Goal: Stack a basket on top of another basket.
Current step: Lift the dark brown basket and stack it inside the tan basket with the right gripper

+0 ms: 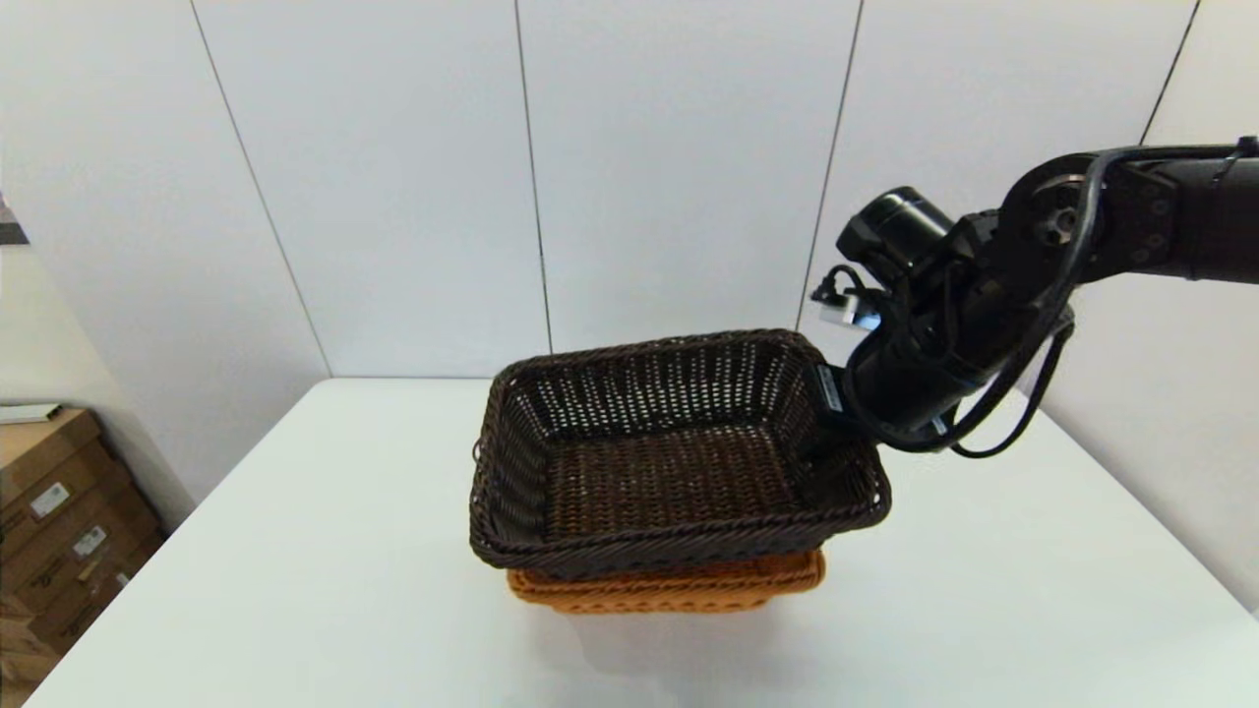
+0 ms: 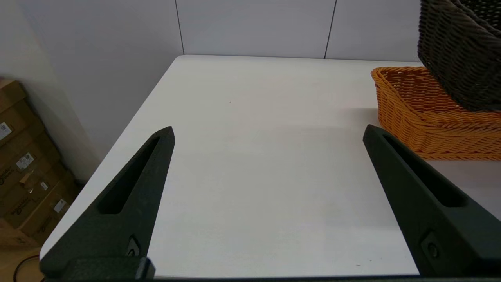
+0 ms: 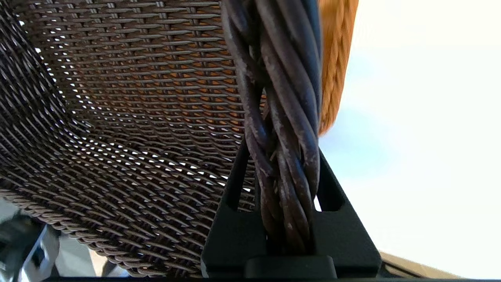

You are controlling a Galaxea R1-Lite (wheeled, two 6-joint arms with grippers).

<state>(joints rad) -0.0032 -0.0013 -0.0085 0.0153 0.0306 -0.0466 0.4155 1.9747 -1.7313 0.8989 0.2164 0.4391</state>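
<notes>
Broadly, the white surface [image 1: 295, 590] was smooth and matte, set against pale panelled walls. Beside it on the left stood stacked cardboard boxes [image 1: 59, 531] carrying small white labels, whose print was too small to read.

Near the middle of the surface sat the orange basket [image 1: 669, 588], a shallow rectangle of tan wicker with flared sides. Over it was the dark brown basket [image 1: 679, 452], likewise woven, open-meshed on its walls, tighter on its floor, with a thick braided rim. It covered most of the orange one and looked tilted; whether the two touched could not be told.

The right hand [image 3: 287, 219] was clamped on the dark basket's right-side rim, one finger either side of the braid. Only the right wrist view showed this pinch close up, with orange weave visible through the dark mesh. The head view showed the black arm and its looping cables reaching in from the right.

The left hand [image 2: 268, 133] hung low over the surface, left of the baskets, its fingers [image 2: 129, 196] spread wide and holding nothing; it appeared only in its own wrist view.
</notes>
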